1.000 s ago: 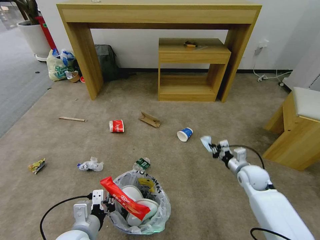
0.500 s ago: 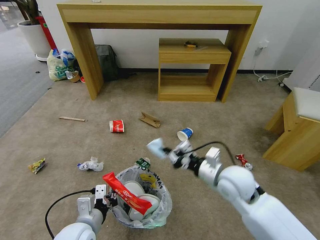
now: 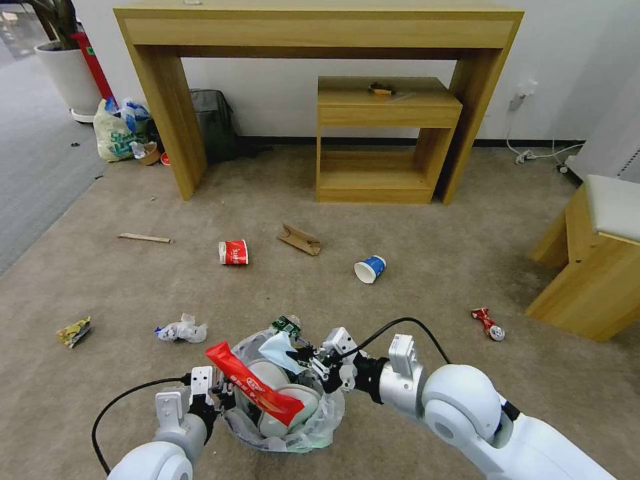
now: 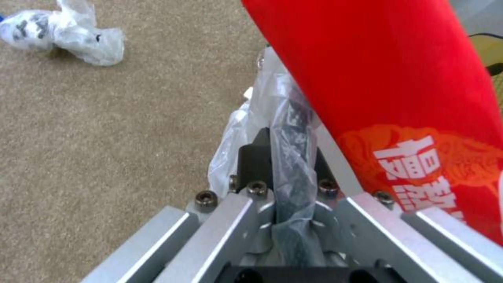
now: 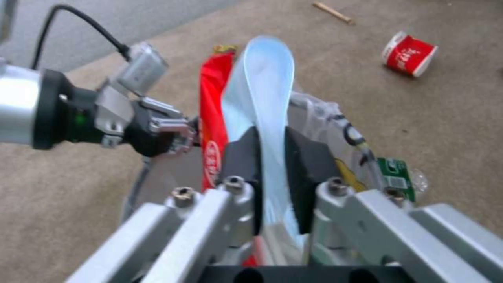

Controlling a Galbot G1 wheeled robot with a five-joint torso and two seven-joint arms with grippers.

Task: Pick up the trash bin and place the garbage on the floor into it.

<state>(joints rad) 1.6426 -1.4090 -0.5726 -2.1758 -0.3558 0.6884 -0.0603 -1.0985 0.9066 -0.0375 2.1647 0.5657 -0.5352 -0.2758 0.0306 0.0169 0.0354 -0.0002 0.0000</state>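
The trash bin (image 3: 325, 419), bag-lined, sits low in the head view with a red wrapper (image 3: 252, 393) and white slippers (image 3: 288, 408) inside. My left gripper (image 3: 217, 399) is shut on its near-left rim; the left wrist view shows the fingers (image 4: 251, 157) clamping the bag-covered rim (image 4: 289, 129). My right gripper (image 3: 308, 357) hovers over the bin, starting to open, with a pale blue scrap (image 3: 277, 350) still between its fingers, also seen in the right wrist view (image 5: 265, 98). On the floor (image 3: 413, 220) lie a red cup (image 3: 233, 253), blue cup (image 3: 370, 269), cardboard scrap (image 3: 299, 239), stick (image 3: 144, 238), crumpled plastic (image 3: 181, 330), yellow wrapper (image 3: 73, 331) and crushed can (image 3: 488, 323).
A wooden desk (image 3: 320, 30) and a low shelf unit (image 3: 383, 140) stand against the far wall. A wooden stool (image 3: 597, 260) is at the right. A shopping bag (image 3: 117, 130), grey backpack (image 3: 213, 123) and plant pot (image 3: 67, 73) are at the back left.
My right arm swung left and up with the pale blue scrap, from the open carpet at the right to above the bin. The left gripper kept its hold on the rim.
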